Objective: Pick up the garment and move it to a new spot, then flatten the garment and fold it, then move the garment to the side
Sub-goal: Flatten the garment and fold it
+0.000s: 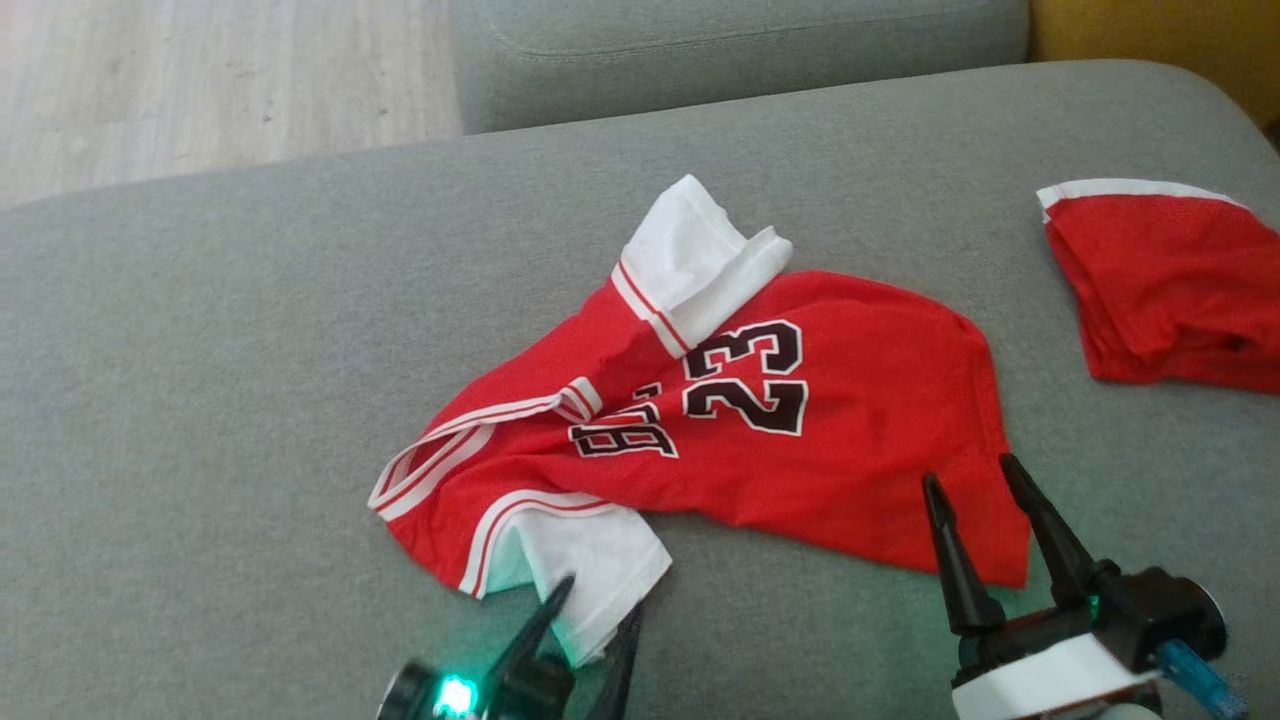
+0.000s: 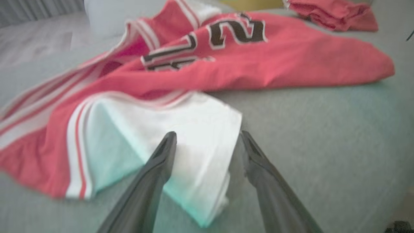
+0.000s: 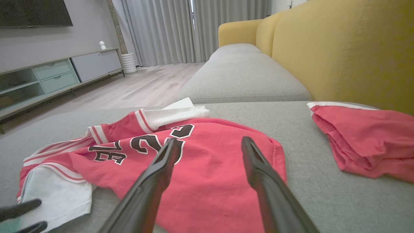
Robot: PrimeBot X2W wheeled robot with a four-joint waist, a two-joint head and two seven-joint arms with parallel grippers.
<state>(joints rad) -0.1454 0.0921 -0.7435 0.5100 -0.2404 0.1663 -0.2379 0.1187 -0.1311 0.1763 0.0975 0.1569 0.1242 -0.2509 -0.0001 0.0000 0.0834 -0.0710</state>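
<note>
The left gripper, jaws spread, is hovering at the near white sleeve of the red jersey, which is lying crumpled mid-cushion on the sofa. The right gripper, jaws spread, is hovering over its near-right hem. A shallow pinch is probably risking slippage.

Matt cloth jersey, woven sofa

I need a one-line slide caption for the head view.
Left gripper and right gripper, both open, poised at crumpled red jersey on grey cushion.

Home living room, yellow sofa with grey cushions, low media cabinet, floor-length curtains, wood floor
</note>
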